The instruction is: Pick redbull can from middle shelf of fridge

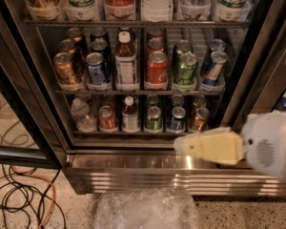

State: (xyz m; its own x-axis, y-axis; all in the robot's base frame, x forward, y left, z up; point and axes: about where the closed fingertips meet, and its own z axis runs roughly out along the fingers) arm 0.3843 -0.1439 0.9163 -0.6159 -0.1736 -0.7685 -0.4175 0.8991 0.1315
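Cream gripper (180,146) low right; white wrist (269,144)

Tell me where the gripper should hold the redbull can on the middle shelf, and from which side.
Probably grip the redbull can around its slim body, coming straight from the front: it stands at the right end of the middle shelf, a green can close on its left. The gripper is lower, before the base panel.

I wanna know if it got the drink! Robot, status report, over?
Tool low, at foot of fridge, below the shelves. Redbull can on middle shelf, far right, untouched. Green can right beside it.
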